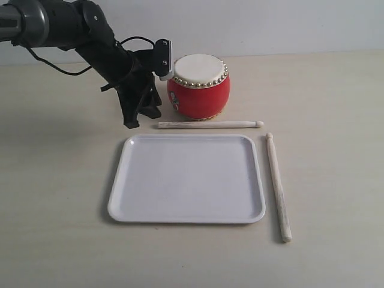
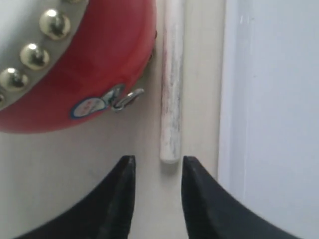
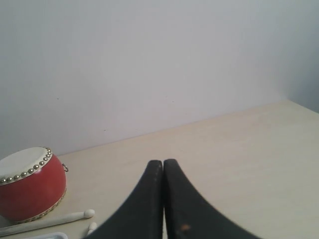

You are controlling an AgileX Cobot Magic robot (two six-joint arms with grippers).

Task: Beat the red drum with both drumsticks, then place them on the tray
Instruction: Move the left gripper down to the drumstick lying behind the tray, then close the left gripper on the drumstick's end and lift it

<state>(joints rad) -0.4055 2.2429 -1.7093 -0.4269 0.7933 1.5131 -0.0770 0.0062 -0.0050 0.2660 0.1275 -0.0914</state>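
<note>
The red drum (image 1: 199, 87) with cream skin and gold studs stands at the back of the table. One drumstick (image 1: 210, 125) lies crosswise between the drum and the white tray (image 1: 187, 179). The other drumstick (image 1: 278, 186) lies along the tray's right side. My left gripper (image 1: 139, 114) is low just left of the first stick's butt end, open, with nothing between its fingers. In the left wrist view the stick's butt (image 2: 169, 149) sits just beyond the gap of that gripper (image 2: 158, 162), drum (image 2: 84, 79) beside it. My right gripper (image 3: 163, 163) is shut and empty, away from the drum (image 3: 31, 191).
The left arm and its cable (image 1: 66, 36) reach in from the upper left. A pale wall (image 1: 270, 24) stands behind the table. The tray's rim (image 2: 224, 99) runs right beside the crosswise stick. Bare tabletop (image 1: 336, 120) extends to the right.
</note>
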